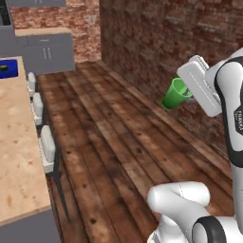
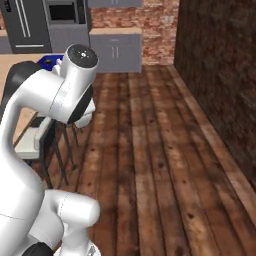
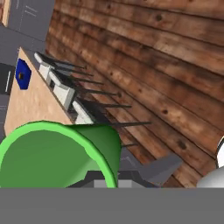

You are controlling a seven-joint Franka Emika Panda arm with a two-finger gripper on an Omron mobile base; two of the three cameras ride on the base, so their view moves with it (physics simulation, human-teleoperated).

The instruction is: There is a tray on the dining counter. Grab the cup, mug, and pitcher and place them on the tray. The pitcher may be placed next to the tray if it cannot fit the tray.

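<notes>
A: Left base view: where do things stand?
B: Desk (image 1: 19, 156) runs down the left edge, with the tray (image 1: 8, 69) at its far end, upper left of the frame.
A: And the cup?
B: Cup (image 1: 175, 94) hangs tilted at right of centre over the floor, claw (image 1: 189, 92) clamped on it.
A: Progress?
B: Early, I'd judge: cup not yet delivered.

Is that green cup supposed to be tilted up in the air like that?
Yes, it looks odd but deliberate: the small bright green tapered cup is tilted, mouth up towards the robot's hand, carried by the robot's claw above the wooden floor, away from the beige dining counter.
</notes>
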